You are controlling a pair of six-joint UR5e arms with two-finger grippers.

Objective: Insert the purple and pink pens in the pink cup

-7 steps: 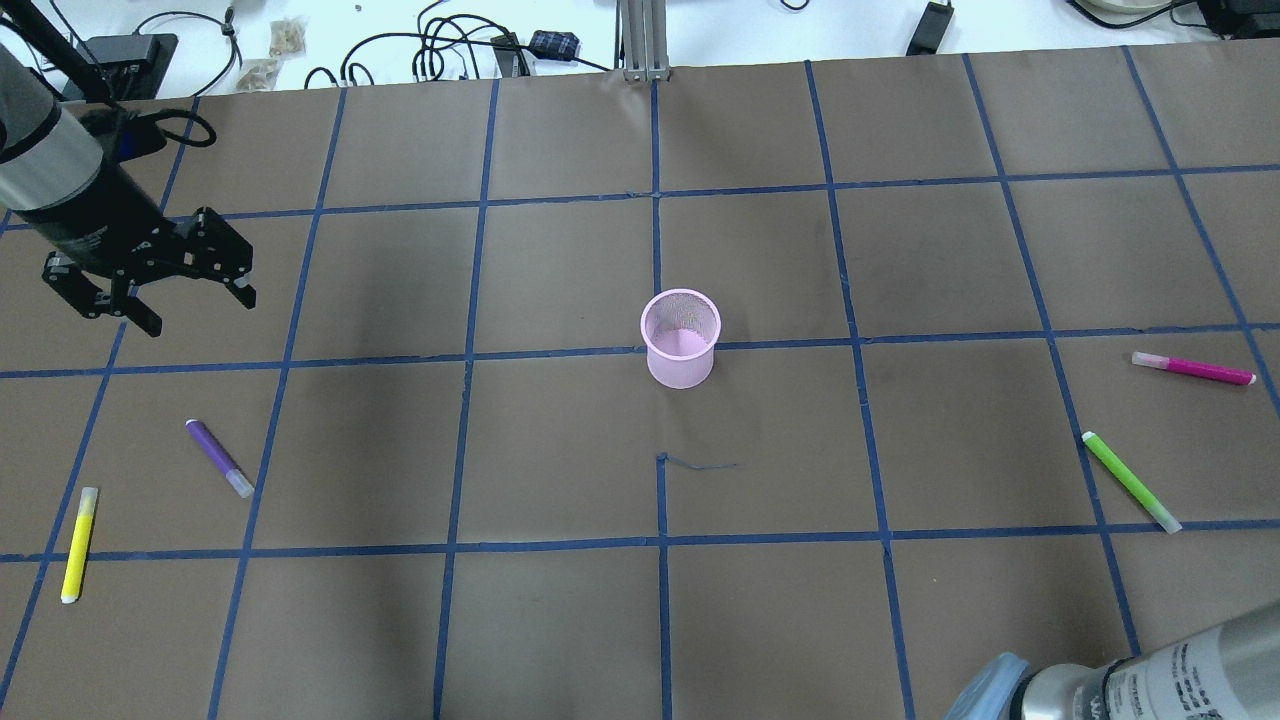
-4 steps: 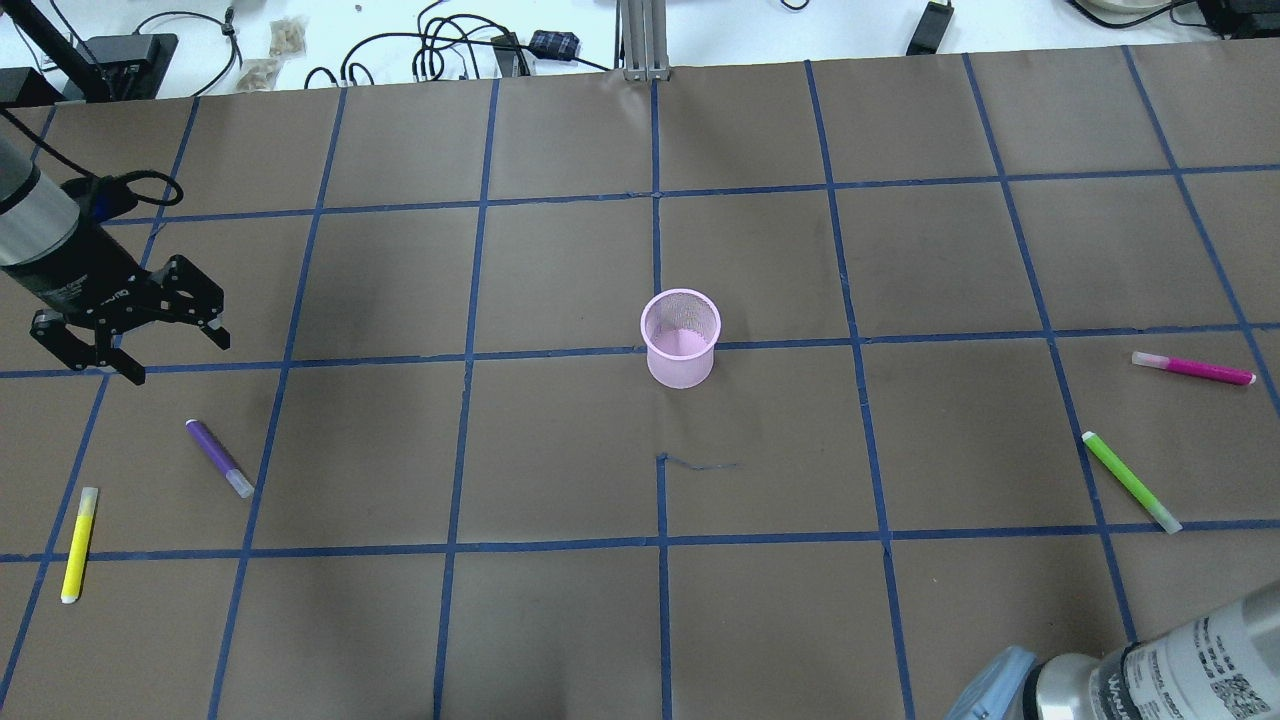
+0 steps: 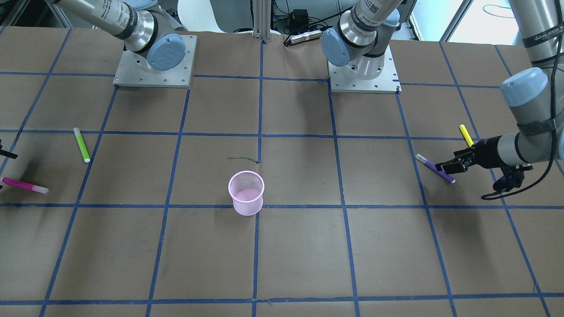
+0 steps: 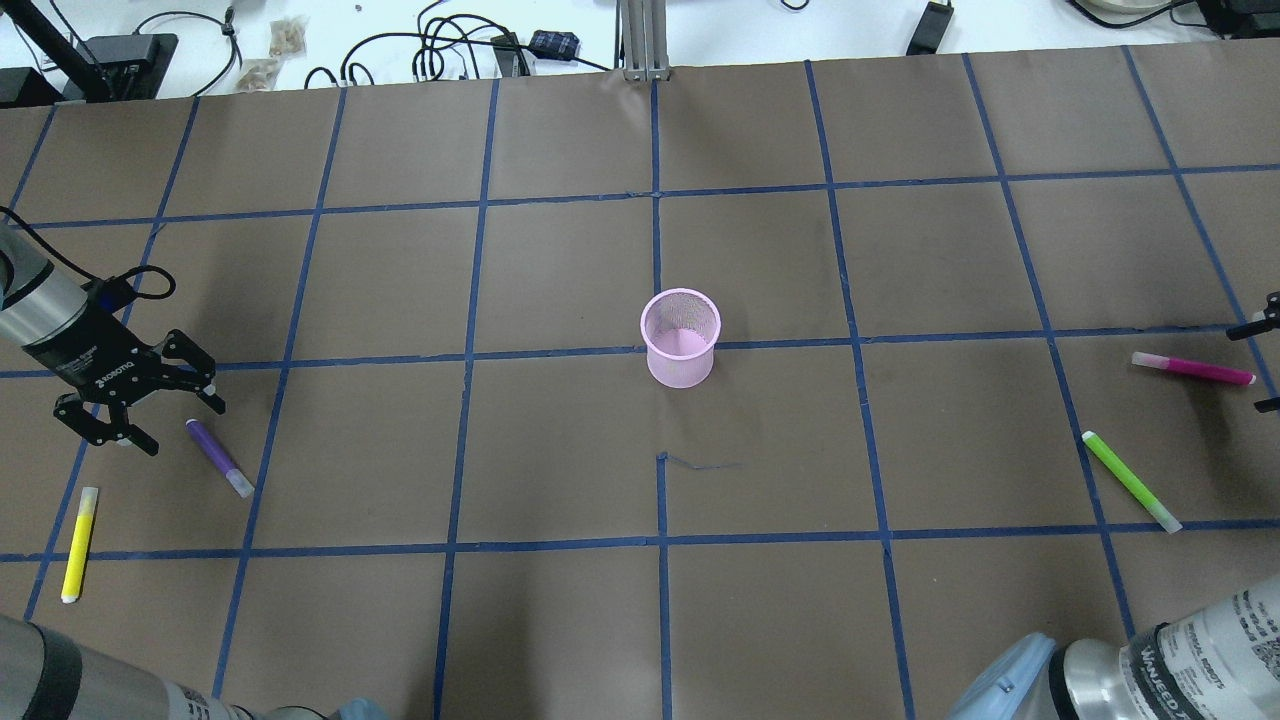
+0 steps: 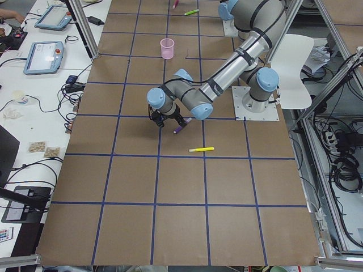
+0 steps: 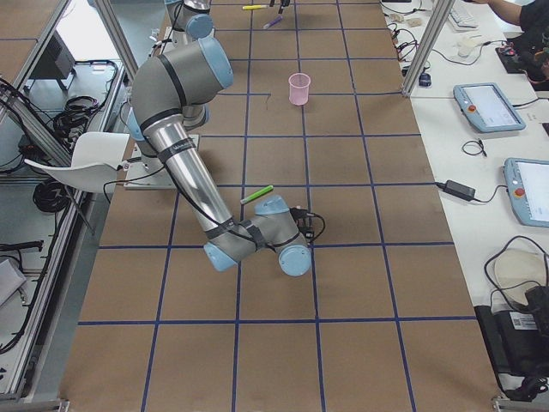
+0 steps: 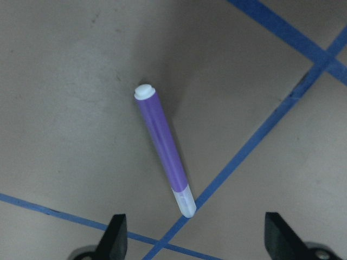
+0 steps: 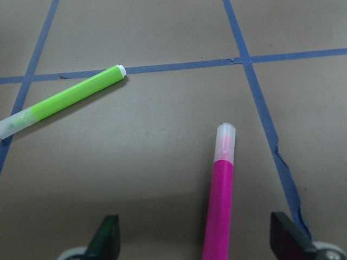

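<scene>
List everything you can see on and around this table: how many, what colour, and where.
Mesh pen cup: one, pink, upright near the table's middle, empty.
Purple highlighter pen: one, purple with a clear cap, lying flat on the robot's left side.
Pink highlighter pen: one, magenta, lying flat at the far right.
Green highlighter pen: one, lime, flat, nearer the robot than the pink one.
Yellow highlighter pen: one, yellow, flat at the far left.
Paper table cover: one, brown with a blue tape grid.
Cables: several, black, beyond the far edge.
Left gripper: one, black, open by the purple pen.
Right gripper: one, black, open by the pink pen.
</scene>
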